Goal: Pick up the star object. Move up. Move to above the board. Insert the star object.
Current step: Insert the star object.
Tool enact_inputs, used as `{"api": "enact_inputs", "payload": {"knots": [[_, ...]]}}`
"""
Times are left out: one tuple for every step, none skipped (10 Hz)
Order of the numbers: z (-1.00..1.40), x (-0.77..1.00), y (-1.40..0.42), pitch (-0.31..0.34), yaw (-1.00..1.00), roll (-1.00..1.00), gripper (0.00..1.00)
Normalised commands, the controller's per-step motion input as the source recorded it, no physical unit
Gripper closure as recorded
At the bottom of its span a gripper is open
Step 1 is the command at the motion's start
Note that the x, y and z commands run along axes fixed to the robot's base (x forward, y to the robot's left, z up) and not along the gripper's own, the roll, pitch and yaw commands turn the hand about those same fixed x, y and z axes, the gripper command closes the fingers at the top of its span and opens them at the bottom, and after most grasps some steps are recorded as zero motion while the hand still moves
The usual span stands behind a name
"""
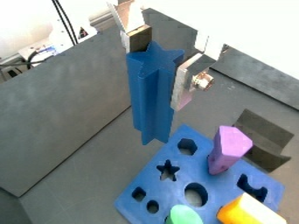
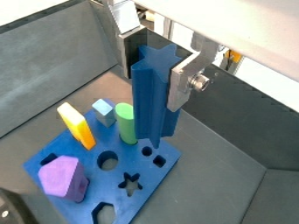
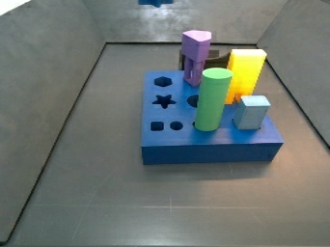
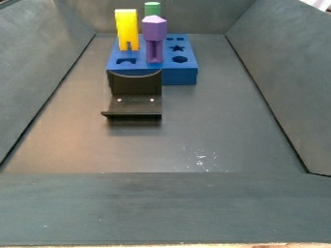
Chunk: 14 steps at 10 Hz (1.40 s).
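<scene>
The pincer (image 1: 156, 54) pinches the star object (image 1: 153, 92) upright, high above the board (image 1: 198, 179)

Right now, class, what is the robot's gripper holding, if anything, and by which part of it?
The gripper holds the star object, its jaws shut on the post's upper end; the rest hangs free above the board.

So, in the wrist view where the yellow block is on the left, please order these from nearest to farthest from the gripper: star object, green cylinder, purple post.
Gripper, high above the board:
1. star object, clamped between its fingers.
2. green cylinder, standing in the board beside the star's lower end.
3. purple post, at the board's edge.
</scene>
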Motion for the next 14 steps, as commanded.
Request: {"api": "enact_inputs", "payload": {"knots": [[-0.05, 0.0, 0.0, 0.057, 0.0, 0.0, 1.0], [-0.12, 0.01, 0.0, 0.021, 0.0, 0.0, 1.0], [-0.31, 0.05, 0.01, 0.0, 0.0, -0.01, 1.0], [-0.58, 0.13, 0.23, 0.0, 0.0, -0.18, 1.0], [-0.9, 0.13, 0.13, 0.023, 0.0, 0.0, 1.0], [-1.0, 0.21, 0.15, 0.0, 0.0, 0.03, 1.0], [-1.0, 0.21, 0.19, 0.0, 0.0, -0.03, 1.0], [-1.0, 0.11, 0.2, 0.0, -0.08, -0.01, 1.0], [-1.0, 0.0, 0.26, 0.003, -0.23, 0.0, 1.0], [-1.0, 0.0, 0.35, 0.013, -0.27, 0.0, 1.0], [-0.97, 0.08, 0.37, 0.016, -0.28, -0.07, 1.0], [-0.92, 0.12, 0.34, 0.006, -0.25, -0.1, 1.0], [-0.81, 0.13, 0.21, 0.0, -0.11, -0.12, 1.0], [-0.09, 0.0, 0.28, 0.003, -0.06, -0.12, 1.0]]}}
